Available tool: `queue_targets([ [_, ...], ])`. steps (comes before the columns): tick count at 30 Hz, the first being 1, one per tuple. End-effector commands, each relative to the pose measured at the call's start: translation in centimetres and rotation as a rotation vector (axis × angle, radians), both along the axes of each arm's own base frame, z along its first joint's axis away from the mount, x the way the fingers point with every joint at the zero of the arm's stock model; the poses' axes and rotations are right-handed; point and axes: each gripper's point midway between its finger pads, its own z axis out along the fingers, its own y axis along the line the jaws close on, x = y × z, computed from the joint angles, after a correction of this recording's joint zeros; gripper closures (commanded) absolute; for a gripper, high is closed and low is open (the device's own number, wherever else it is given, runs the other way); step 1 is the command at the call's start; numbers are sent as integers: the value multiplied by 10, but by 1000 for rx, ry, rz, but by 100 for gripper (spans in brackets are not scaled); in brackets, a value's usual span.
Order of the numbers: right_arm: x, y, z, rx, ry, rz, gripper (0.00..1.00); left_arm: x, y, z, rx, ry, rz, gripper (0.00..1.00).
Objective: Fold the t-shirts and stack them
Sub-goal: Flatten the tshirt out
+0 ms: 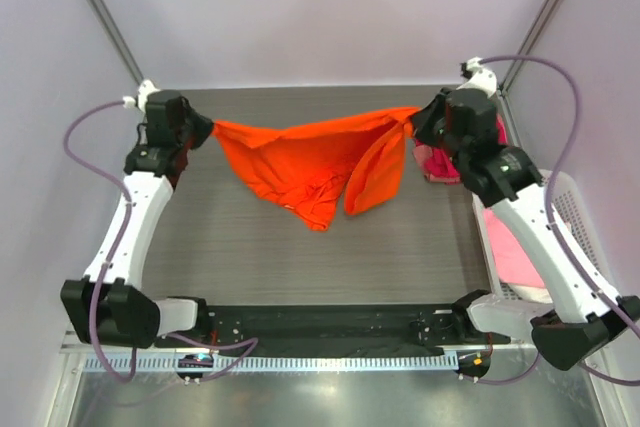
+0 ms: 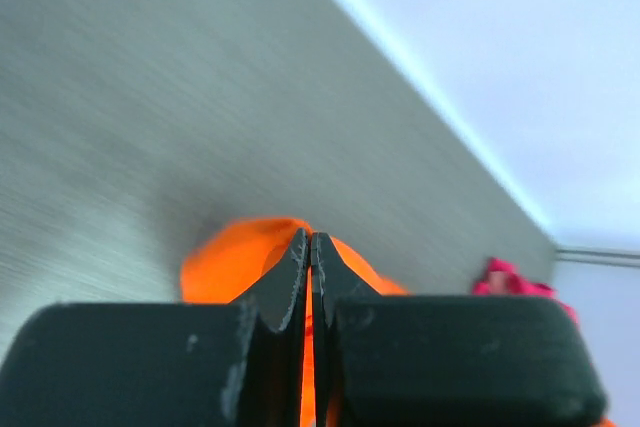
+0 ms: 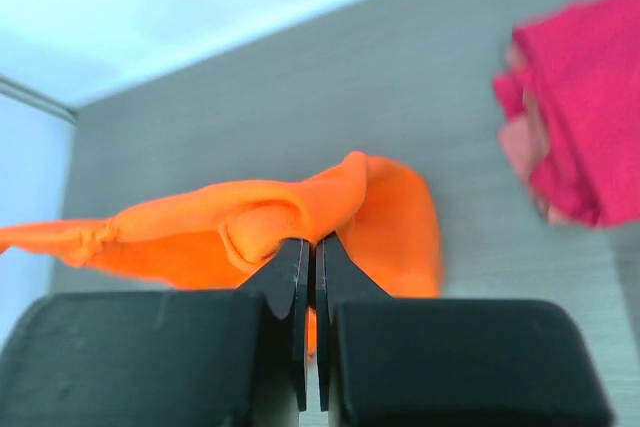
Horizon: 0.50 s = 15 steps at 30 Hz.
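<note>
A: Where's the orange shirt sitting right now?

B: It's hanging between the two arms over the far half of the table, stretched left to right. The top edge is running fairly taut from one gripper to the other.

A: What's the left gripper doing?

B: It's pinching the shirt's left end. The wrist view is showing the jaws pressed together with a strip of orange cloth running between them.

A: And the right gripper?

B: It's doing the same at the right end. Its jaws are closed, and orange fabric is bunching up over the tips and spilling off to both sides.

A: How's the cloth hanging?

B: The middle is sagging toward the near side in a rumpled point. A long flap is drooping down beside it, closer to the right gripper. I can't tell whether the low folds are touching the table.

A: Where are the other shirts?

B: The magenta shirt is lying folded at the far right of the table, just beside the right gripper and partly hidden behind it. The pink shirt is sitting in the white basket off the table's right edge, with the right arm crossing over it.

A: Is anything folded yet?

B: Yes. The orange one is hanging open and wrinkled, and the magenta one is lying folded. The pink one is too covered for me to call.
</note>
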Motion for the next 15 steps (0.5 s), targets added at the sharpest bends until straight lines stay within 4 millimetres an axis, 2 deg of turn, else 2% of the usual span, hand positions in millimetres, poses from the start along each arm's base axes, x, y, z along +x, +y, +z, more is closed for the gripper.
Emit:
queue_targets([
  [1, -22, -20, 67, -27, -89, 11, 99, -30, 10, 93, 72, -130, -5, 100],
  [2, -26, -24, 74, -39, -93, 8, 99, -37, 13, 108, 106, -144, -11, 100],
  [3, -31, -28, 86, -38, -115, 2, 99, -53, 16, 137, 120, -185, -7, 100],
  [4, -37, -31, 105, -21, -155, 2, 99, -63, 20, 151, 135, -207, 3, 100],
  [5, -43, -34, 111, -25, -168, 4, 99, -75, 23, 177, 156, -257, 4, 100],
  [7, -63, -41, 130, 0, -226, 18, 99, -101, 26, 198, 171, -287, 4, 100],
  [8, -71, -43, 137, 5, -249, 33, 99, -114, 27, 219, 174, -332, 4, 100],
  [9, -77, -44, 141, 10, -264, 45, 99, -129, 27, 226, 172, -346, -1, 100],
  [10, -94, -46, 151, 29, -302, 75, 99, -138, 26, 234, 169, -365, -7, 100],
  [11, -102, -45, 155, 40, -317, 97, 99, -146, 25, 242, 165, -387, -14, 100],
  [14, -130, -42, 165, 69, -351, 186, 99, -179, 21, 276, 134, -480, -36, 100],
  [15, -136, -39, 166, 81, -354, 212, 99, -186, 18, 278, 125, -480, -49, 100],
])
